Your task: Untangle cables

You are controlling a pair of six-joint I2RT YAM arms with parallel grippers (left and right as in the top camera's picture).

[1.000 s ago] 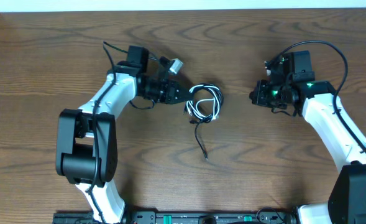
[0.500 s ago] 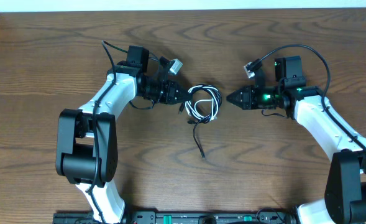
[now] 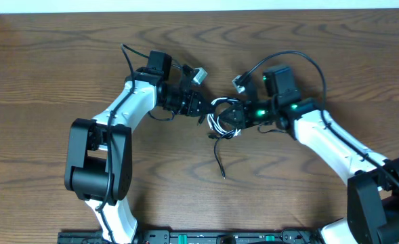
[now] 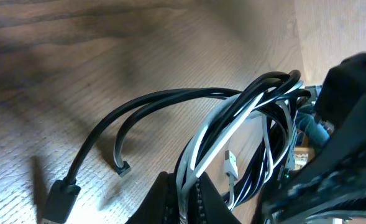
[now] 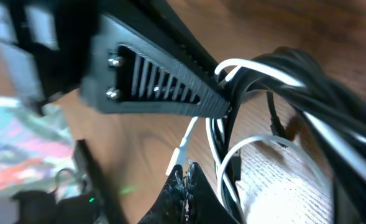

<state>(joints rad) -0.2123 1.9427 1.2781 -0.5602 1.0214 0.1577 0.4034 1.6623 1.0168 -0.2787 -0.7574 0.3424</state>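
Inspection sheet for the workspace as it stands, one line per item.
Surface: brown wooden table, grain visible.
Job's things: cables, black and white, looped together mid-table; a black end trails toward the front.
Clutter: nothing seen.
Grippers: left claw shut on the bundle's left side; right claw at its right side, grip unclear.
Cables: thicker arm wires arch over the right wrist.
Surroundings: white strip along the far edge; dark rail at the front.
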